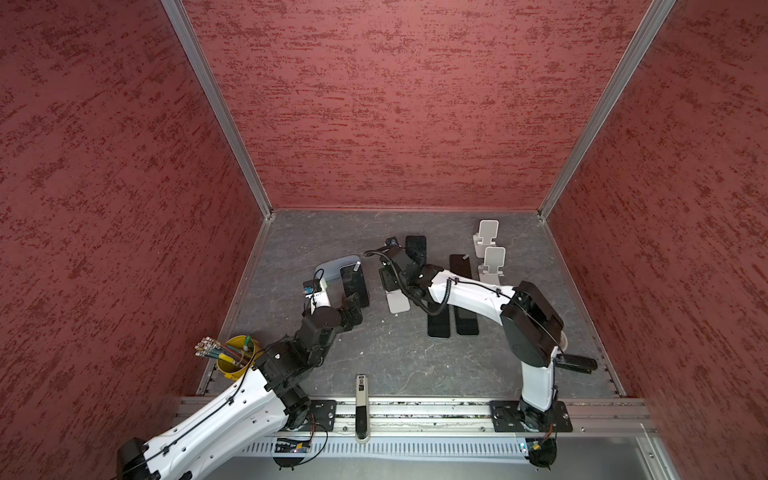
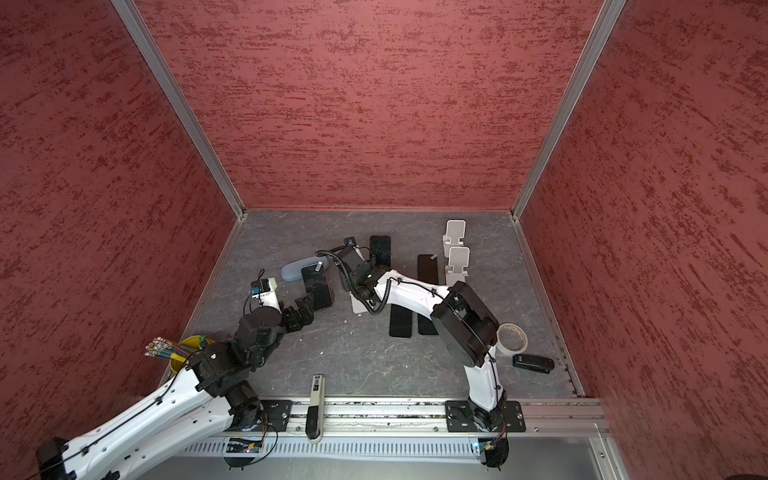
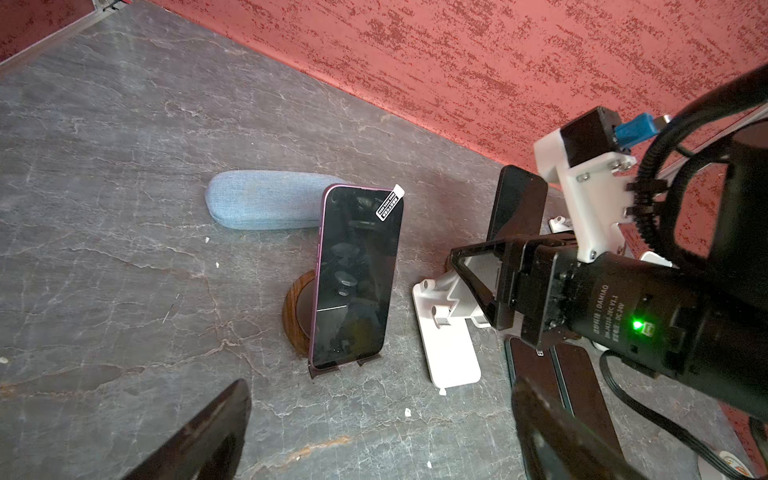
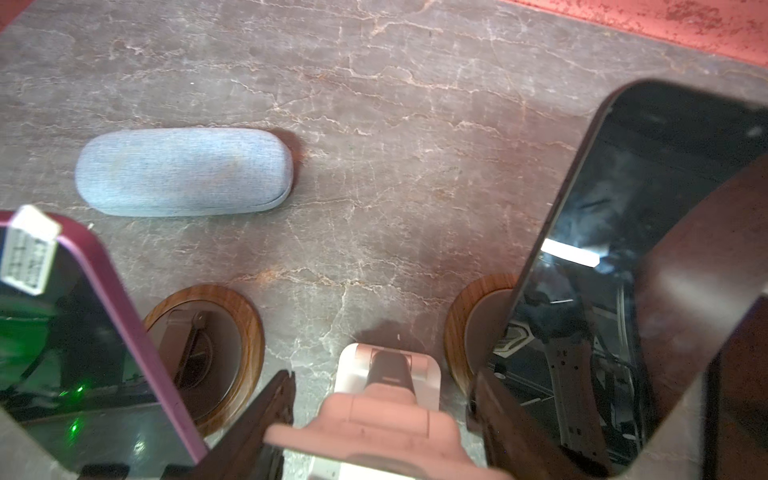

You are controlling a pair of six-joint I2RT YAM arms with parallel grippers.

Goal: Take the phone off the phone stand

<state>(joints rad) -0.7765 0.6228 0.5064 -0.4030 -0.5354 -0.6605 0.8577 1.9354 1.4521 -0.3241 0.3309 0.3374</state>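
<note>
Approach step, I judge — left gripper [image 2: 300, 309] gapes wide, purple phone [image 2: 318, 286] propped on its wooden stand [image 3: 291, 320] at its one o'clock, right gripper [image 4: 382, 380] seemingly clamped on an empty white stand [image 3: 449, 357] — next: pinch the phone's edges, lift clear.

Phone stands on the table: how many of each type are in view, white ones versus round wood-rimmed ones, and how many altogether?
White phone stands: 3
Round wood-rimmed phone stands: 2
Total: 5
</note>
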